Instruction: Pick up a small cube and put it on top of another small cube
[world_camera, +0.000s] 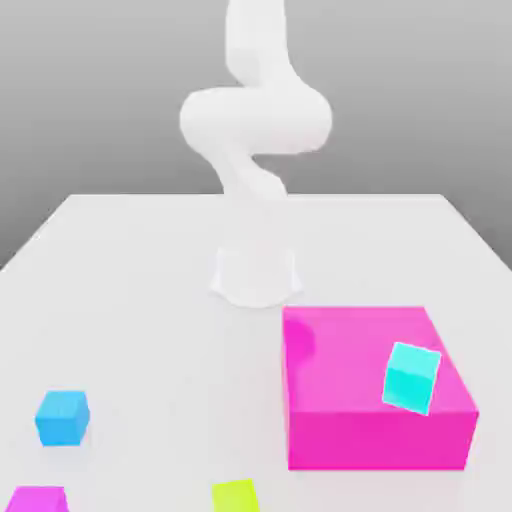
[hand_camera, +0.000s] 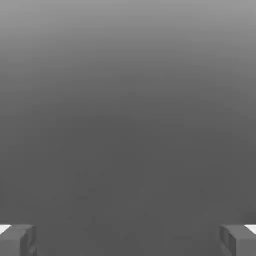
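Approach to a first small cube, end effector (hand_camera: 128, 241) spread wide and empty.
Blue cube (world_camera: 62, 418): on the surface (world_camera: 150, 350), toward the exterior view's left, well apart from the large magenta block (world_camera: 380, 440); likely an easy first pick. Cyan cube (world_camera: 411, 378): over the block, turned askew; contact with its top impossible to tell. Magenta cube (world_camera: 38, 499) and yellow-green cube (world_camera: 236, 496): at the near edge of the exterior view. Best handling: square to two opposite faces, descend straight, centre before closing, lift clear of the block, release only once seated flat.
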